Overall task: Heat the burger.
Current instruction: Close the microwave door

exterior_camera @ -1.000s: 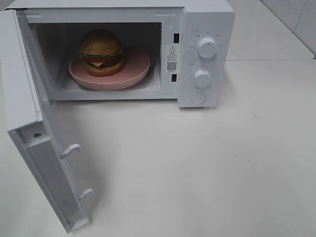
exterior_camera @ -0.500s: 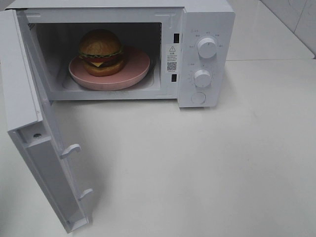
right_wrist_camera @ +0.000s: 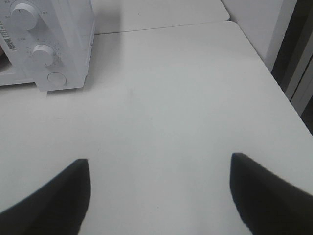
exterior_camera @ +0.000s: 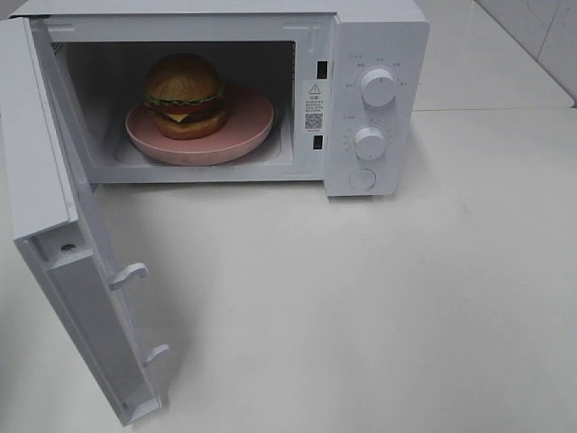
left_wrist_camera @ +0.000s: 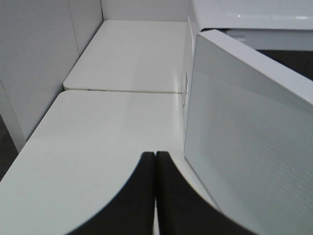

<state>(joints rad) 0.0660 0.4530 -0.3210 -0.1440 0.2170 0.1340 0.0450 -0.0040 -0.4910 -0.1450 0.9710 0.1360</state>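
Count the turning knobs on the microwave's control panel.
2. The upper knob sits near the top of the control panel; the lower knob is beneath it, above a flat round button. None appears hidden.

Seen from the high camera, the microwave (exterior_camera: 374, 36) ran off the top edge and its open door (exterior_camera: 86, 316) ran off the left edge. The burger (exterior_camera: 185, 90) hid the rim of the plate (exterior_camera: 248, 126) behind it, and the print on the warning label (exterior_camera: 314, 108) and around the upper dial (exterior_camera: 379, 87) and lower dial (exterior_camera: 370, 142) was too small to read. In the wrist views, the fingers of the left end effector (left_wrist_camera: 155, 154) and the right end effector (right_wrist_camera: 159, 159) were cut off by the frame, the door screened nearly all of the cavity from the left camera, and the right camera caught only a corner of the microwave.
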